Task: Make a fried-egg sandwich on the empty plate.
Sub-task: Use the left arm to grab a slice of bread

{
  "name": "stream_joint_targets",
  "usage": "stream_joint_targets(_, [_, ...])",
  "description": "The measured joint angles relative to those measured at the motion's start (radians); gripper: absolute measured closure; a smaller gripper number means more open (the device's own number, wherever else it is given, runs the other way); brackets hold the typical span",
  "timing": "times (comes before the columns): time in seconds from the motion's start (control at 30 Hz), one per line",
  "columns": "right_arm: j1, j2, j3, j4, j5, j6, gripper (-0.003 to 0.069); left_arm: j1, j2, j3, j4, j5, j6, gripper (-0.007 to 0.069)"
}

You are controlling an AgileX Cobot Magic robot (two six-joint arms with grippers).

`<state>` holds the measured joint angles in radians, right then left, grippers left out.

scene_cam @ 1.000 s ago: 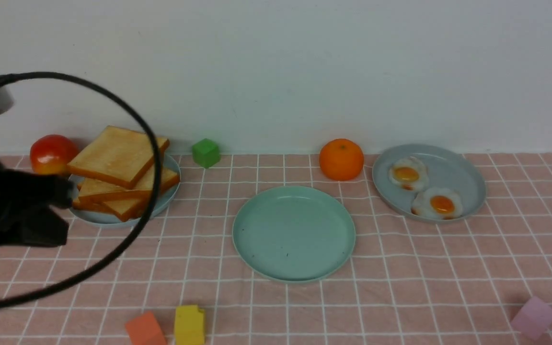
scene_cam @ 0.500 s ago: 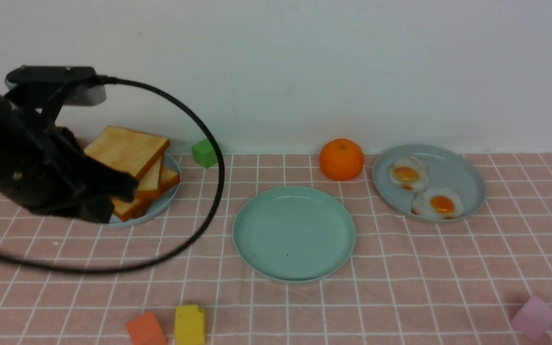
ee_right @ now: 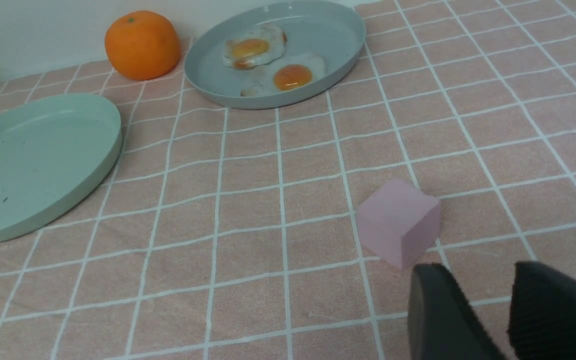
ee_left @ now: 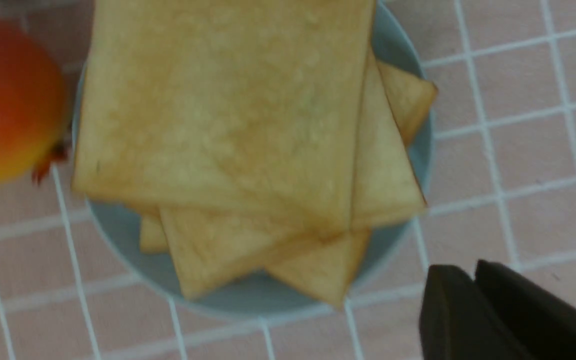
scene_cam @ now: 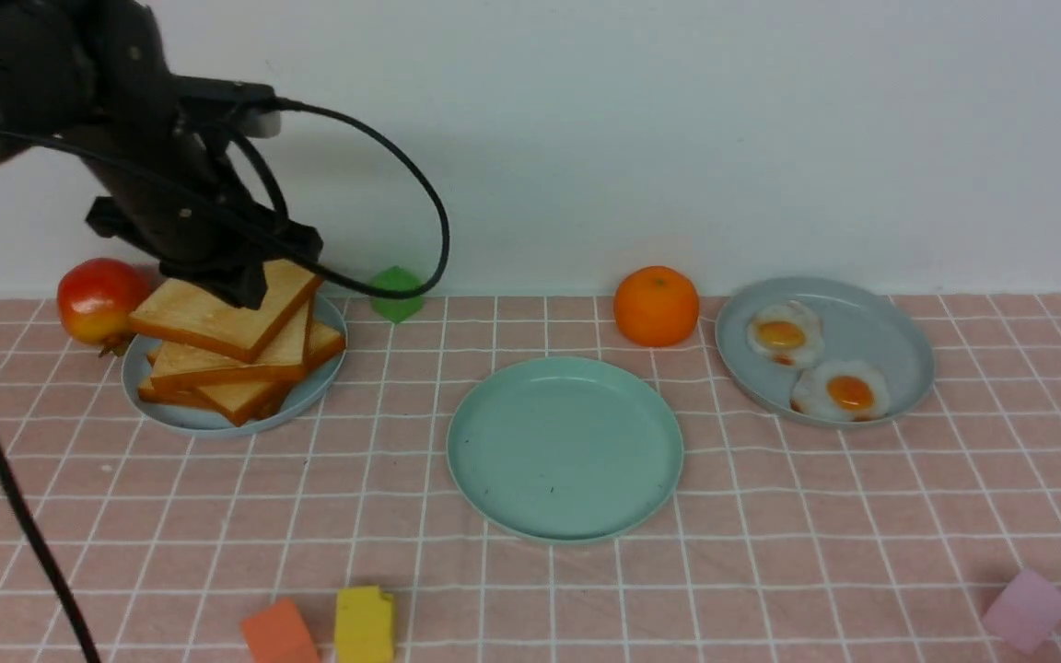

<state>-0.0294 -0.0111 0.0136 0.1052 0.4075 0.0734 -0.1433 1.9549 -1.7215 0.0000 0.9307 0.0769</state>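
Swinging in from the side, the left pincer (ee_left: 468, 272) has reached the toast slices (ee_left: 228, 115) piled on their grey-blue plate (scene_cam: 139, 405) — parted slightly, holding nothing. Right pincer (ee_right: 478, 270): open, empty. Eggs (scene_cam: 825, 364) wait opposite; the mint-green plate (scene_cam: 567, 451) remains bare, so bread probably comes first.

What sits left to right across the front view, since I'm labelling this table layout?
Red-yellow fruit, bright green block, round mint-green plate, round orange fruit, grey-blue plate with eggs, pale pink block.
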Motion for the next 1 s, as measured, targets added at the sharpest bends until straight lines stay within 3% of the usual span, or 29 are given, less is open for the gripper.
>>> stream_joint_targets(0.17, [0.0, 0.0, 0.0, 0.0, 0.0, 0.0, 0.0418, 0.0, 0.049, -0.027, 0.029, -0.019, 0.01, 0.0349])
stream_joint_targets(0.27, [0.0, 0.0, 0.0, 0.0, 0.0, 0.0, 0.0418, 0.0, 0.049, -0.028, 0.031, -0.019, 0.01, 0.0293])
stream_joint_targets(0.53, [0.0, 0.0, 0.001, 0.013, -0.013, 0.006, 0.0418, 0.0, 0.049, -0.033, 0.021, 0.005, 0.01, 0.0273])
stream_joint_targets(0.7, [0.0, 0.0, 0.013, 0.277, -0.157, 0.147, 0.0418, 0.0, 0.049, -0.033, 0.021, 0.003, 0.01, 0.0271])
stream_joint_targets(0.87, [0.0, 0.0, 0.009, 0.48, -0.305, 0.184, 0.0421, 0.0, 0.061, -0.033, 0.025, -0.07, 0.01, 0.0266])
stream_joint_targets(1.0, [0.0, 0.017, -0.135, 0.493, -0.071, 0.099, 0.047, 0.0, 0.091, -0.033, 0.049, -0.157, 0.01, 0.0239])
